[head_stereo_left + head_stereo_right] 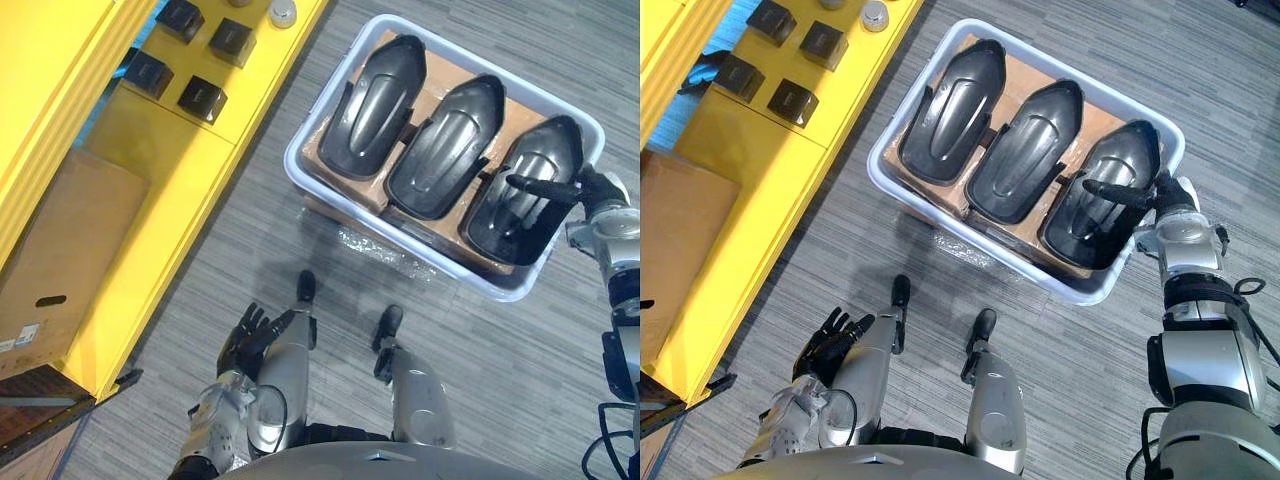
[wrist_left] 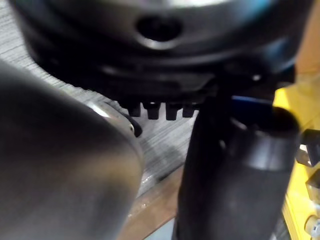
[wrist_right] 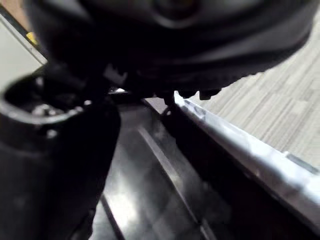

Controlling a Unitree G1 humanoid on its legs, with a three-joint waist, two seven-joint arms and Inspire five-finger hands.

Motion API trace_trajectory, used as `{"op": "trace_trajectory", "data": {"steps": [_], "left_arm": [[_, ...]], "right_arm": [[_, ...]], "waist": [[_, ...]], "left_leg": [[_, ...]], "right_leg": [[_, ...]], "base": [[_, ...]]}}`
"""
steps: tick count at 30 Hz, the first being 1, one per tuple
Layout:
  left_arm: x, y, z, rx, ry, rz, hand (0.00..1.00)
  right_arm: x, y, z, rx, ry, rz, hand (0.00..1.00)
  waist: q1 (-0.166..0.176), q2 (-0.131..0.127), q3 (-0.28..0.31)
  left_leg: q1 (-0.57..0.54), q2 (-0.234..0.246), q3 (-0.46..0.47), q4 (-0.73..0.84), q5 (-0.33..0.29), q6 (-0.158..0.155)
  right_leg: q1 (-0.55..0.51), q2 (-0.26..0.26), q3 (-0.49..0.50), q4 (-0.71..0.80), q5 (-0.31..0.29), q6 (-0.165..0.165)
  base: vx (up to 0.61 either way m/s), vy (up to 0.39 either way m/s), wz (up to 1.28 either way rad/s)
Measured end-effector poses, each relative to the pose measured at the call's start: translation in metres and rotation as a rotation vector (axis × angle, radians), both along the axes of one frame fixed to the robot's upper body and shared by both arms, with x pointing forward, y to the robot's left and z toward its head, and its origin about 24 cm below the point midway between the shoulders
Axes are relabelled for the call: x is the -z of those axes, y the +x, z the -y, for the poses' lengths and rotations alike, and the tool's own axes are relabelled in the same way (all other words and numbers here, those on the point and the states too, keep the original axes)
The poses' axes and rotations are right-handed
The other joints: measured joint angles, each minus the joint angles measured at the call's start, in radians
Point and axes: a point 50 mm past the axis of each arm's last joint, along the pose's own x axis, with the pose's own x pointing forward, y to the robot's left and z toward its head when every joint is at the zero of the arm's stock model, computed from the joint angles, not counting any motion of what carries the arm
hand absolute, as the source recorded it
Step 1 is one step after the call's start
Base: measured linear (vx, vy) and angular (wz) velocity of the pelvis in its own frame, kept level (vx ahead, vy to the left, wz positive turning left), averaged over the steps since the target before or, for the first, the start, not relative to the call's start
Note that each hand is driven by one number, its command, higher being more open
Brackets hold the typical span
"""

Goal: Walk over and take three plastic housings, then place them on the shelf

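Three glossy black plastic housings lie side by side on cardboard in a white bin (image 1: 296, 165) on the floor: left housing (image 1: 375, 105), middle housing (image 1: 445, 145), right housing (image 1: 505, 228). My right hand (image 1: 600, 190) is at the bin's right end, with one straight digit stretched across the right housing (image 1: 1095, 225); it grips nothing. Close up, the right wrist view shows that housing (image 3: 145, 200) beside the bin rim (image 3: 240, 145). My left hand (image 1: 250, 335) hangs low at my left side, fingers relaxed and holding nothing.
A yellow shelf unit (image 1: 190, 150) runs along the left, carrying several small black blocks (image 1: 200, 97) and a round silver part (image 1: 283, 12). A flat cardboard box (image 1: 70, 250) lies on its lower level. Grey striped floor surrounds the bin.
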Motion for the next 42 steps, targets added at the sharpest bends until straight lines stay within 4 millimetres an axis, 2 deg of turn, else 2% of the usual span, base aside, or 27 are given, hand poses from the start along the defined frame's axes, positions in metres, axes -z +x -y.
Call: {"op": "trace_trajectory", "data": {"steps": [9, 10, 19, 24, 26, 30, 37, 42], "left_arm": [[0.0, 0.001, 0.001, -0.044, -0.008, -0.01, 1.0], [0.0, 0.001, 0.001, -0.047, -0.007, -0.013, 1.0], [0.001, 0.0, 0.0, -0.06, -0.002, -0.027, 1.0], [0.004, -0.002, 0.004, -0.071, -0.032, -0.041, 1.0], [0.008, -0.006, 0.001, -0.157, -0.11, -0.06, 1.0], [0.009, -0.006, 0.001, -0.292, -0.238, -0.042, 1.0], [-0.002, 0.003, -0.011, -0.356, -0.239, 0.032, 1.0], [-0.006, 0.005, -0.017, -0.379, -0.237, 0.064, 1.0]], "right_arm": [[-0.001, -0.002, -0.001, 0.049, -0.02, -0.006, 1.0], [0.001, -0.004, -0.001, 0.052, -0.021, -0.012, 0.0], [0.02, -0.018, 0.01, 0.144, -0.075, -0.122, 0.0], [0.018, -0.023, 0.022, 0.252, -0.071, -0.13, 0.0], [0.016, -0.026, 0.027, 0.28, -0.046, -0.104, 0.0], [0.01, -0.021, 0.026, 0.258, -0.023, -0.019, 0.0], [0.019, -0.019, 0.018, 0.232, -0.045, 0.001, 0.0], [0.022, -0.017, 0.009, 0.206, -0.144, 0.035, 0.0]], "waist": [[-0.003, 0.002, 0.003], [-0.004, 0.002, 0.003], [-0.014, 0.003, 0.003], [-0.008, 0.027, 0.006], [-0.003, 0.028, 0.006], [0.006, 0.04, 0.009], [0.014, 0.04, 0.009], [0.003, 0.036, 0.01]], "left_leg": [[-0.016, 0.002, 0.001, 0.016, -0.003, 0.001], [-0.016, 0.002, 0.001, 0.016, -0.003, 0.001], [-0.003, -0.001, 0.021, -0.007, 0.007, 0.003], [0.004, -0.011, -0.003, -0.047, 0.034, 0.0], [0.008, -0.014, -0.015, -0.071, 0.051, -0.003], [0.014, -0.023, -0.03, -0.098, 0.073, -0.008], [0.03, -0.024, -0.05, -0.136, 0.1, -0.014], [0.042, -0.018, -0.047, -0.143, 0.102, -0.016]], "right_leg": [[-0.019, -0.002, 0.002, 0.018, -0.002, -0.002], [-0.019, -0.002, 0.003, 0.019, -0.002, -0.003], [-0.035, -0.012, 0.022, 0.036, -0.006, -0.004], [-0.031, -0.017, -0.005, 0.038, -0.009, -0.005], [-0.035, -0.02, -0.018, 0.046, -0.014, -0.009], [-0.051, -0.033, -0.032, 0.087, -0.039, -0.012], [-0.053, -0.037, -0.051, 0.114, -0.061, -0.017], [-0.05, -0.034, -0.05, 0.122, -0.069, -0.02]], "base": [[0.0, 0.0, 0.0], [0.0, 0.0, 0.0], [0.0, 0.012, -0.05], [-0.02, 0.002, 0.16], [-0.02, -0.012, 0.18], [-0.02, -0.007, 0.16], [0.0, -0.015, 0.09], [0.01, -0.008, -0.01]]}}
